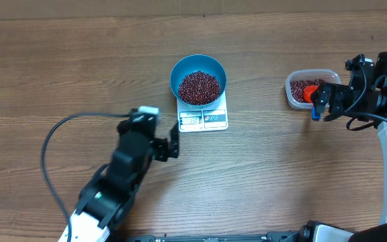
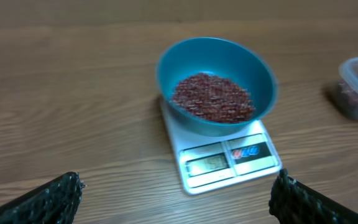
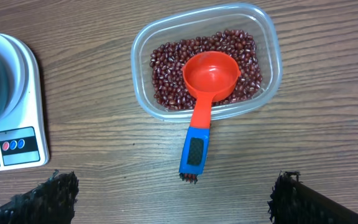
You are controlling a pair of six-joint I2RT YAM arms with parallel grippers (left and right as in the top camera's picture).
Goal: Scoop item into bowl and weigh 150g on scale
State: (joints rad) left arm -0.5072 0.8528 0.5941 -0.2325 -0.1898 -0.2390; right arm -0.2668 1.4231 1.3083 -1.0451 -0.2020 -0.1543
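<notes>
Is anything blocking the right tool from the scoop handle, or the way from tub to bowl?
Nothing visible does. The open right tool faces the scoop, whose handle overhangs the tub rim uncovered; only bare table lies between tub and the bowl on the scale.

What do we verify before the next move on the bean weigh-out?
1. bowl seated on scale: ok.
2. beans in bowl: ok.
3. Display shows target weight: cannot tell, digits illegible.
4. scoop empty, resting in tub, handle over the rim: ok.
5. left gripper open, holding nothing: ok.
6. right gripper open, holding nothing, scoop handle just ahead: ok.
</notes>
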